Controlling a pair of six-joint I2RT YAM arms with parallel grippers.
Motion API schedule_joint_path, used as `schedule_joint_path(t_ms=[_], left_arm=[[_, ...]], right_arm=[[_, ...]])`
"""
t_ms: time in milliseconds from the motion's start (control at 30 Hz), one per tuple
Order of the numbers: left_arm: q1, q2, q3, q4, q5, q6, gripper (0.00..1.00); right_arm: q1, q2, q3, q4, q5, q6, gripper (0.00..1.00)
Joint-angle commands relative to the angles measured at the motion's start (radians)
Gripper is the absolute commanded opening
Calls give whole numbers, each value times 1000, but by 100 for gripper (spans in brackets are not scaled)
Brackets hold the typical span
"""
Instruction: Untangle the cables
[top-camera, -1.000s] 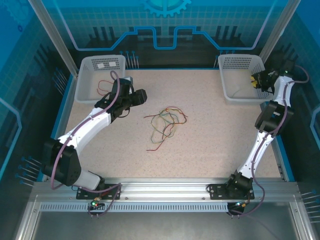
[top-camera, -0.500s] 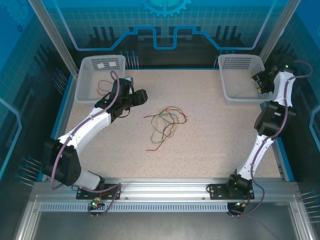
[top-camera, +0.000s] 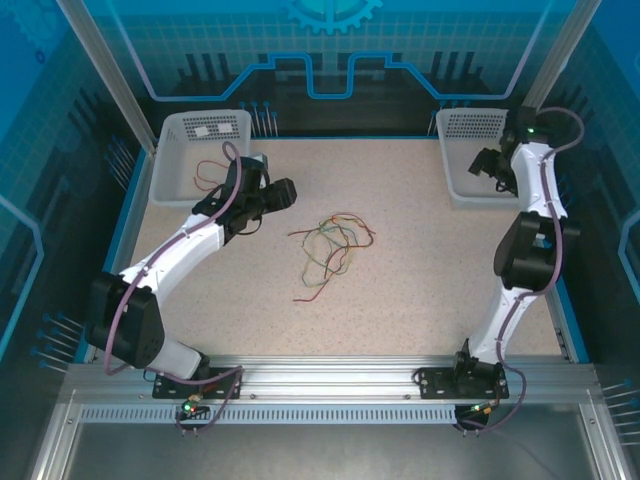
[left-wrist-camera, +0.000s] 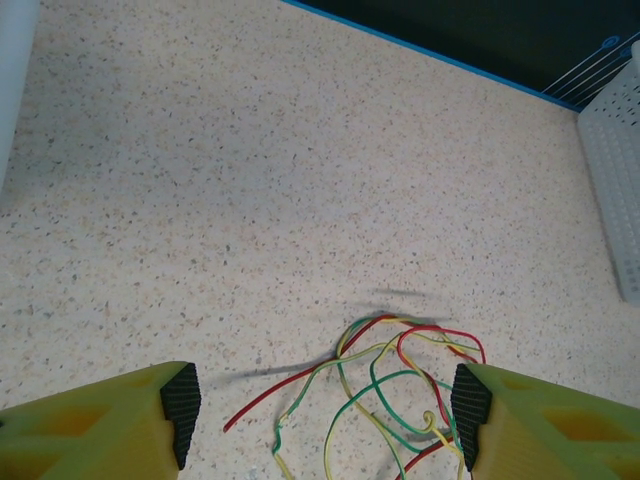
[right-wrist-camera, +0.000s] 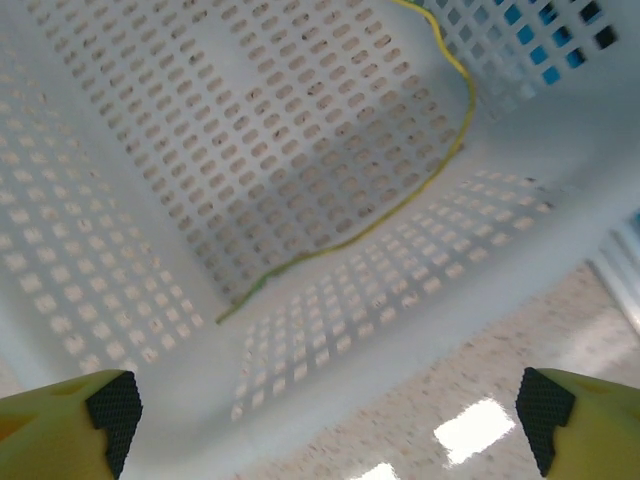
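Speckled tabletop (top-camera: 420, 300) with tangled cables (top-camera: 333, 243); illegible label (top-camera: 210, 130) inside the far-left basket (top-camera: 164, 162)

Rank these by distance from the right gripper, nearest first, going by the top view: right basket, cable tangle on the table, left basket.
From the right gripper:
1. right basket: far-right corner, the gripper is over it.
2. cable tangle: mid-table, off to the gripper's left.
3. left basket: far-left corner, across the table.
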Motion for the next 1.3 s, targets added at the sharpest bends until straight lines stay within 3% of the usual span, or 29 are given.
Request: schedule_joint_path(t_ms=[0, 33, 67, 100, 133, 200, 333, 500, 700, 833, 967, 1067, 1267], left_arm=[[-6, 19, -15, 42, 35, 7, 70], [-12, 30, -12, 36, 42, 12, 70], [-20, 41, -5, 27, 43, 17, 70], [-34, 53, -1, 20, 42, 25, 69], [-49, 63, 0, 18, 46, 37, 70], [-76, 81, 6, -7, 35, 43, 69], [-125, 109, 2, -51, 40, 40, 64], [-191, 123, -63, 1, 50, 35, 63], [-226, 227, -49, 57, 107, -1, 60], [-236, 281, -26, 100, 141, -13, 60], [-243, 324, -18, 102, 123, -21, 58], [-244, 313, -41, 122, 95, -22, 57], [-244, 262, -66, 101, 27, -19, 35]], right_arm=[[198, -171, -82, 73, 250, -65, 100], [260, -212, -142, 121, 300, -63, 100], [299, -242, -191, 166, 256, -77, 100], [329, -272, -244, 205, 135, -89, 100], [354, -301, -301, 252, 7, -98, 96], [427, -364, -430, 375, -140, -117, 77], [595, -443, -625, 531, -256, -196, 70], [628, -461, -791, 649, -529, -245, 66], [654, -361, -827, 693, -453, -343, 72], [656, -283, -802, 747, -462, -329, 72], [654, -186, -732, 728, -331, -278, 70], [634, -143, -706, 754, -300, -247, 72], [628, -82, -608, 723, -196, -256, 76]])
